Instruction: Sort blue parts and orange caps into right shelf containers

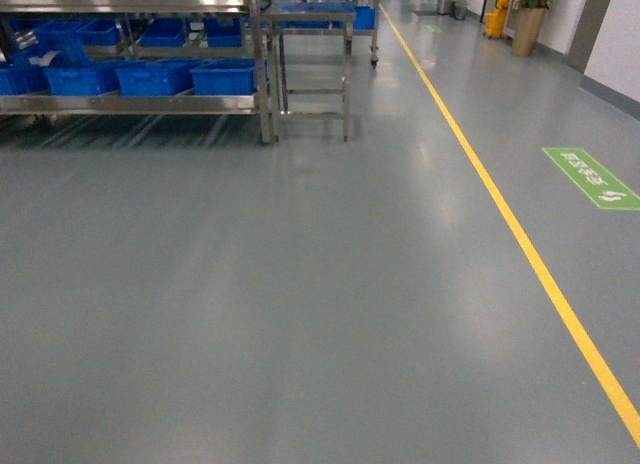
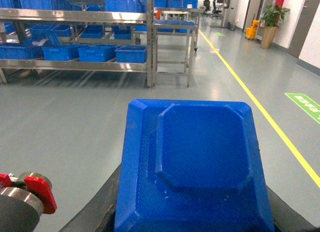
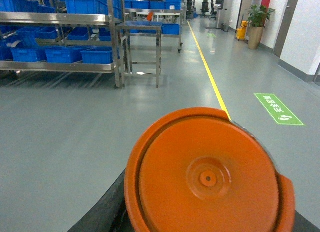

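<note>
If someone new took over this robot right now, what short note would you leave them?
Left arm: a blue part fills its wrist view; the gripper itself is partly hidden, but the part looks held.
Right arm: the same, with an orange cap.
Neither arm shows in the head view.
The shelf with blue containers stands across open floor, ahead and to the left, beyond reach.
Done: both pieces appear picked up.
Left: probably drive to the shelf, then drop each piece into its container.
</note>
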`<state>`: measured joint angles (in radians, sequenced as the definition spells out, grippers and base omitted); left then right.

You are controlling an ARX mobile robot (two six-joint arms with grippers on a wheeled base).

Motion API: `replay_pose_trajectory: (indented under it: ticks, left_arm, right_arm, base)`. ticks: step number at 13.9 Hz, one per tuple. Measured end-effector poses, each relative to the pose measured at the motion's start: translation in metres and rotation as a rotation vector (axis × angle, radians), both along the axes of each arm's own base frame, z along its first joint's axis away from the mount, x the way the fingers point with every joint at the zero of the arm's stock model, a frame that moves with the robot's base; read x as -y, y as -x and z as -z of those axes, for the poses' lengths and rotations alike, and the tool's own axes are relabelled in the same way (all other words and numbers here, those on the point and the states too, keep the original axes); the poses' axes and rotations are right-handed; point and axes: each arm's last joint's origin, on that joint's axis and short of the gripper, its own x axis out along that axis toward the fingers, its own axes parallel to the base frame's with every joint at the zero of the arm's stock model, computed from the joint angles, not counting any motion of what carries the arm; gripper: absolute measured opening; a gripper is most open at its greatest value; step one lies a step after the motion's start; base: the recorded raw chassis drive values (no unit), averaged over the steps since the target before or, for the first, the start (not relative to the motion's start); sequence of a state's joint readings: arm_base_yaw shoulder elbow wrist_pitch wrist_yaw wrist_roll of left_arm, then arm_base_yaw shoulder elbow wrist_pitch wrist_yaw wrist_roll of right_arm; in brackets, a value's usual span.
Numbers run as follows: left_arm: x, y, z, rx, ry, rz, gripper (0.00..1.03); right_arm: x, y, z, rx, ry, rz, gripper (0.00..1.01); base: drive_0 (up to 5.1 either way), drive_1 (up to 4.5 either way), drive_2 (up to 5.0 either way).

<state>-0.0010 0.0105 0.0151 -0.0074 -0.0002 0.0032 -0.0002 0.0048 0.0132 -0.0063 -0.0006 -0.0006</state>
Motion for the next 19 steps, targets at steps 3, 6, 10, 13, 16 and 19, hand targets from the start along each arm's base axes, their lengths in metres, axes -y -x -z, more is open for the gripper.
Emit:
replay_pose_trajectory:
  ticks: [3,6,10,13,16,19]
  left_arm:
    - [0.0,0.0,0.0,0.0,0.0,0.0,0.43]
    - [0.0,0.0,0.0,0.0,0.0,0.0,0.43]
    - [0.0,0.0,-0.0003,0.003,0.0,0.0,0.43]
    - [0.0,0.0,0.0001,-0.002,0.0,-0.001,0.43]
    - [0.0,0.0,0.0,0.0,0.0,-0.002,0.43]
    - [0.0,0.0,-0.0004,0.004,0.0,0.0,0.43]
  right_arm:
    - [0.0,0.0,0.0,0.0,0.0,0.0,0.45]
    - [0.0,0.0,-0.0001,0.001,0.0,0.0,0.45]
    - [0.0,0.0,-0.0001,0.001,0.0,0.0,0.45]
    - [0.0,0.0,0.0,0.0,0.0,0.0,0.45]
    - [0.0,0.0,0.0,0.0,0.0,0.0,0.45]
    - [0.0,0.0,-0.0001,0.001,0.0,0.0,0.45]
  base:
    - [-0.1,4.16,-4.4]
    - [0.0,4.26,-4.4]
    - [-0.1,4.26,-4.4]
    - [0.0,4.32,-4.3]
    - [0.2,4.47,-4.2]
    - [0.2,4.47,-4.2]
